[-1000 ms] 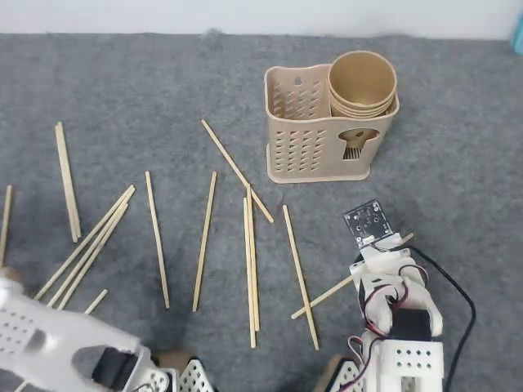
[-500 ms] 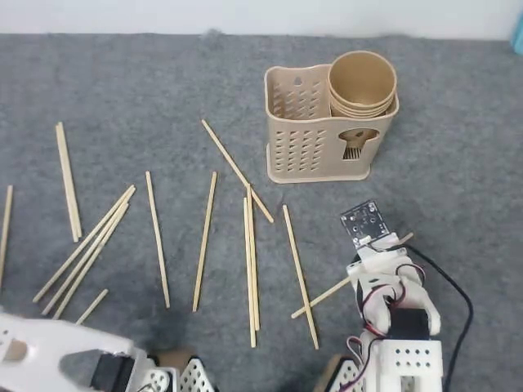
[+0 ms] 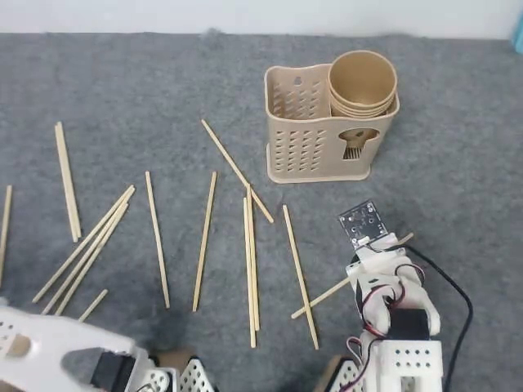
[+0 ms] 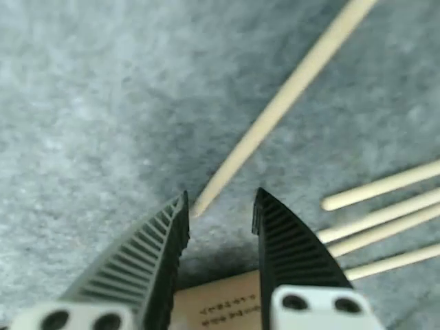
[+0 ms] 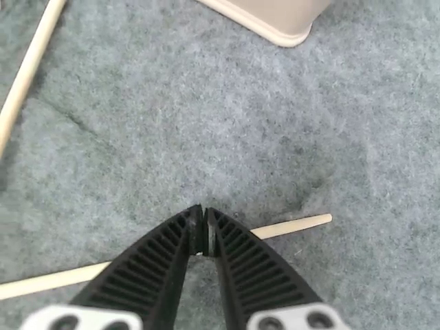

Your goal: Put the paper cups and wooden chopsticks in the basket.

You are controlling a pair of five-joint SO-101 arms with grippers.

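Note:
The beige basket [image 3: 315, 135] stands at the back of the grey carpet, with stacked paper cups [image 3: 362, 82] in its right compartment. Several wooden chopsticks [image 3: 204, 241] lie scattered in front of it and to its left. My right gripper [image 5: 204, 221] is shut, its tips just over a slanted chopstick [image 5: 292, 226] that runs beneath the fingers; that chopstick [image 3: 327, 292] lies beside the right arm [image 3: 391, 298]. My left gripper [image 4: 220, 206] is open low over the carpet, with the end of one chopstick [image 4: 289, 89] between its fingertips. The left arm [image 3: 49, 351] sits at the front left corner.
A corner of the basket [image 5: 275, 17] lies ahead of the right gripper, with bare carpet between them. Another chopstick [image 5: 24, 75] shows at that view's edge. Four more chopstick ends [image 4: 385, 213] lie close beside the left gripper. A black cable [image 3: 462, 302] loops by the right arm.
The left arm has dropped back toward the front edge, uncovering the short chopstick near it. The right arm's wrist has hardly moved.

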